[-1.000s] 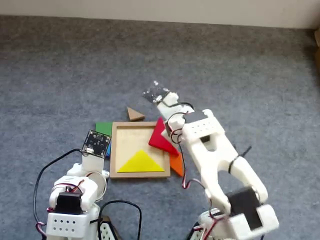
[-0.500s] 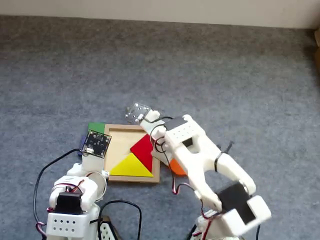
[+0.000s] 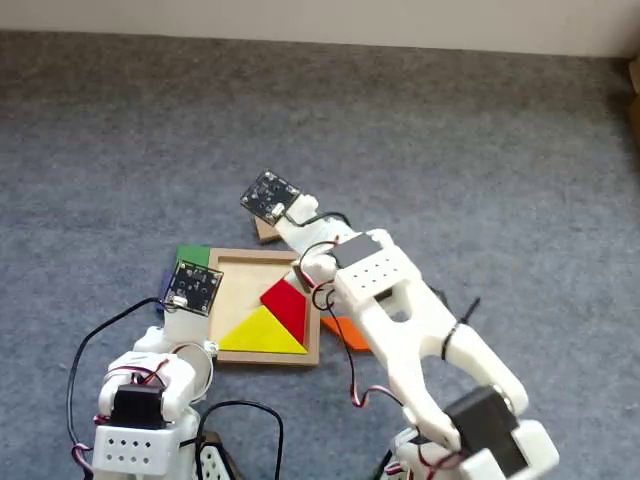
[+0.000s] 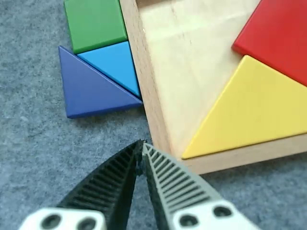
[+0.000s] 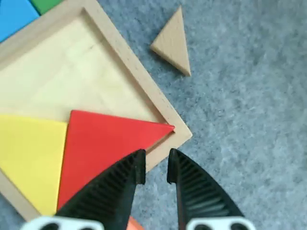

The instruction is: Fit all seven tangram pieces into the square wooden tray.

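The square wooden tray holds a yellow triangle and a red triangle, both flat and side by side. Off its left rim lie a green square, a light blue triangle and a dark blue triangle. A tan triangle rests beyond the far rim. An orange piece lies by the right rim. My right gripper hangs narrowly open over the tray's right corner, holding nothing. My left gripper is shut beside the tray's near left corner.
Everything sits on grey carpet, open on all sides. The right arm stretches over the tray's right edge. The left arm stands at the front left.
The red triangle, earlier propped on the right rim, now lies flat in the tray. The tray and nearby pieces slid left. The right arm swung left. The left arm kept still.
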